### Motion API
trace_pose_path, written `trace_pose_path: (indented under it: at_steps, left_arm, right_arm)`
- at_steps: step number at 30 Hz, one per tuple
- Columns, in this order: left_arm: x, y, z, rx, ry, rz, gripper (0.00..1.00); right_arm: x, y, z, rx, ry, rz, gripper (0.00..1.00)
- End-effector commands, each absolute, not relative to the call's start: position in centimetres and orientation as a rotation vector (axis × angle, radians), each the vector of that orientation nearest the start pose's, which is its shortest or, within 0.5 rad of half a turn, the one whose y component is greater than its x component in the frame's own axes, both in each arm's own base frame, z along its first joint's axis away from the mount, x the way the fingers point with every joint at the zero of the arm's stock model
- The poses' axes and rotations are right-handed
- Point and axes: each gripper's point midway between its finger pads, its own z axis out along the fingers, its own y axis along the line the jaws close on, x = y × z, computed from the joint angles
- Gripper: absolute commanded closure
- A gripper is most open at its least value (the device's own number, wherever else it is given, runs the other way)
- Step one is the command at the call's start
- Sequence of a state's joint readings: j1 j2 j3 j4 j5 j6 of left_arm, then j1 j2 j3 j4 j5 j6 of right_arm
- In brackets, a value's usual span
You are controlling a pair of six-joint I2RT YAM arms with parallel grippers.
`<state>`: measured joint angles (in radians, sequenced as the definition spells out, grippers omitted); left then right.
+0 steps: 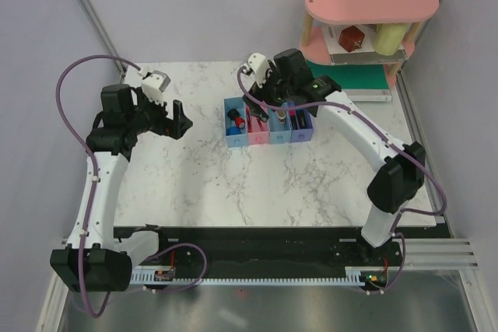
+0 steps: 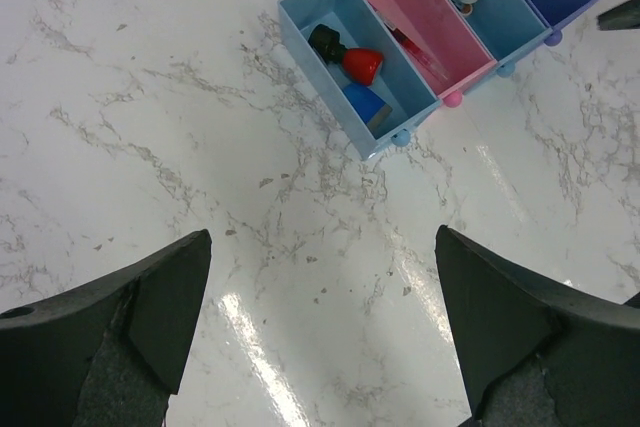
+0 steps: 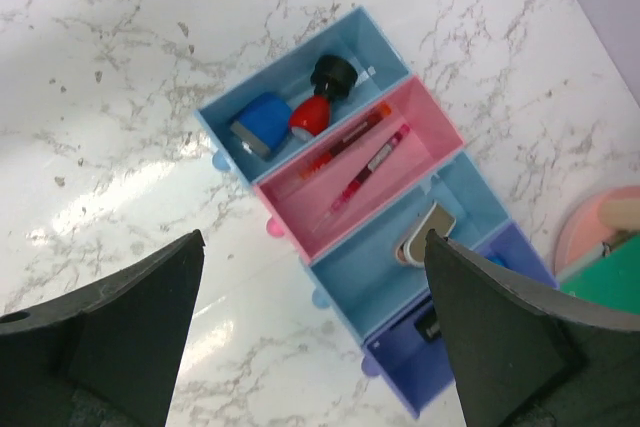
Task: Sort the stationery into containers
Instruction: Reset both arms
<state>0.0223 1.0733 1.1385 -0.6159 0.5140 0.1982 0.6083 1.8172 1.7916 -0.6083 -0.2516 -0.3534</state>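
The row of four joined bins (image 1: 268,136) stands at the table's middle back. In the right wrist view the blue bin (image 3: 227,112) holds the blue eraser (image 3: 256,126) and the red-black stub (image 3: 320,95). The pink bin (image 3: 415,154) holds two thin red pens (image 3: 358,168). The light blue bin (image 3: 372,267) holds the silver-brown clip (image 3: 422,232). The purple bin (image 3: 460,367) holds dark markers, partly hidden. My right gripper (image 3: 312,319) hangs open and empty above the bins. My left gripper (image 2: 322,322) is open and empty over bare marble, left of the bins (image 2: 382,142).
A pink two-tier oval shelf (image 1: 372,1) stands at the back right, with a red cube (image 1: 352,38) and a yellow cylinder (image 1: 391,36) on its lower tier. A green box (image 1: 358,77) lies under it. Grey walls close in on both sides.
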Motion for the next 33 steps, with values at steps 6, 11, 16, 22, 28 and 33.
trace_pose_path:
  at_steps: [6,11,16,22,28,33]
  left_arm:
    - [29.2,-6.9,28.4,0.458,2.056,-0.403,0.0]
    - [28.0,-7.0,29.2,0.463,2.024,-0.397,0.0]
    - [26.5,-6.8,29.2,0.507,2.034,-0.37,0.0]
    - [24.8,-6.8,29.6,0.508,2.019,-0.361,0.0]
    - [25.4,-7.0,30.0,0.49,2.012,-0.379,0.0]
    - [26.1,-6.9,30.0,0.483,2.001,-0.371,0.0]
  right_arm:
    - [34.1,22.0,26.8,-1.006,2.055,0.38,0.02]
    - [31.8,17.1,28.9,-0.907,2.009,0.266,0.02]
    - [29.9,13.5,29.3,-0.827,1.981,0.15,0.02]
    - [28.4,12.2,29.3,-0.806,1.975,0.123,0.02]
    - [27.8,12.8,28.2,-0.826,1.983,0.175,0.02]
    - [28.0,12.6,28.2,-0.795,1.957,0.161,0.02]
